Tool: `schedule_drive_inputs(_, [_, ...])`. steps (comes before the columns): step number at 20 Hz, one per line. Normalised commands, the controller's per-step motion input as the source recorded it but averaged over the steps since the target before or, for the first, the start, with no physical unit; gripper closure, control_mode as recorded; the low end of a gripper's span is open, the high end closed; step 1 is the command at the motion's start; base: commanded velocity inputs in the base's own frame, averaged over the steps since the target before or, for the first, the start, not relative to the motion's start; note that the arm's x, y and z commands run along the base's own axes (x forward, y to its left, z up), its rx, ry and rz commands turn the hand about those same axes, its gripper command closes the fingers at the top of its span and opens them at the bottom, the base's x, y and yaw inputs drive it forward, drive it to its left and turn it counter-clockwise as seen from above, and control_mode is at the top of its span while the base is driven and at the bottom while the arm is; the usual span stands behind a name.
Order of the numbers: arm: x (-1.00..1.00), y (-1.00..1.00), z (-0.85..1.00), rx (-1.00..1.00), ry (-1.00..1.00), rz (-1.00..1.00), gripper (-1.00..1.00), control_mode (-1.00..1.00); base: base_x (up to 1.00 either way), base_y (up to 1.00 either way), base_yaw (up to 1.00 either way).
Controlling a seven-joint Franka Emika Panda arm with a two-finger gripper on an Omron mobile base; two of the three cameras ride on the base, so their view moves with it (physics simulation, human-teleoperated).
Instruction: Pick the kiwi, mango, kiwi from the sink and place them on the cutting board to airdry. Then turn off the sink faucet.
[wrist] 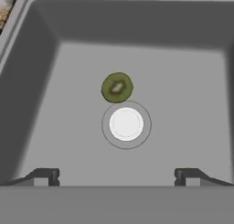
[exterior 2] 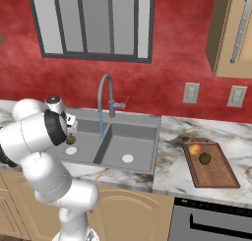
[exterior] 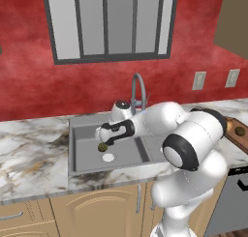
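Hand view is showing the gripper [wrist: 117, 176] hovering with jaws spread wide above the sink's [wrist: 41, 104] left basin, where the olive kiwi [wrist: 117, 87] is sitting just beside the white drain [wrist: 126, 124]. It is probably light, round and wet, rolling easily; pinching across its middle looks safest.
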Motion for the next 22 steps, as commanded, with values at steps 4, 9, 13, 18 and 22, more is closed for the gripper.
schedule_drive_inputs(4, [0.14,0.08,-0.17,0.00,0.00,0.00,-1.00,-1.00,0.00,0.00,0.00])
schedule_drive_inputs(9, [0.13,0.07,-0.13,0.00,0.00,0.00,-1.00,-1.00,0.00,0.00,0.00])
schedule_drive_inputs(13, [0.16,0.05,-0.12,0.00,0.00,0.00,-1.00,-1.00,0.00,0.00,0.00])
schedule_drive_inputs(18, [0.15,0.05,-0.13,0.00,0.00,-0.01,-1.00,-1.00,0.00,0.00,0.00])
schedule_drive_inputs(22, [0.15,0.08,-0.16,0.00,0.00,-0.01,-1.00,-1.00,0.00,0.00,0.00])
